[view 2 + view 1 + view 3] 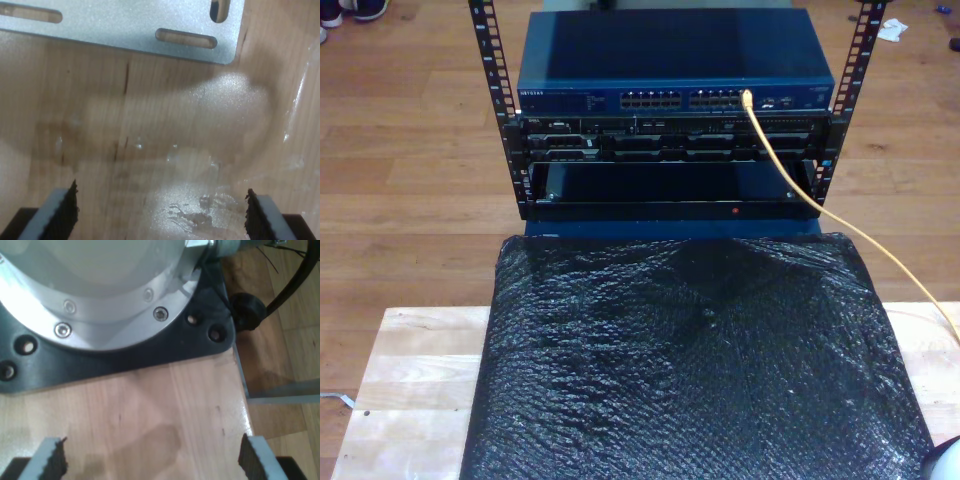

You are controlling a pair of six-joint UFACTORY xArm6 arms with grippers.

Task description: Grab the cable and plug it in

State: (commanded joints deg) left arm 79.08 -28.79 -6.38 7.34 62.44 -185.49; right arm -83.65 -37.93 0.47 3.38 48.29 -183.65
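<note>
The yellow-orange cable [790, 175] runs from a port [747, 97] on the front of the blue network switch [670, 60] down toward the exterior view's right, past the table's edge. Its end sits at that port. My first gripper [152, 455] is open over bare wooden tabletop, with nothing between its fingers, facing a silver arm base [100, 300] on a black plate. My second gripper [161, 210] is also open and holds nothing, over glossy wood near a grey slotted metal plate [125, 25].
A black rack [670, 150] holds the switch and other units behind the table. A black bubble-wrap sheet [690, 360] covers most of the wooden table [410, 380]. A black knob [247, 310] and a black cable sit beside the arm base.
</note>
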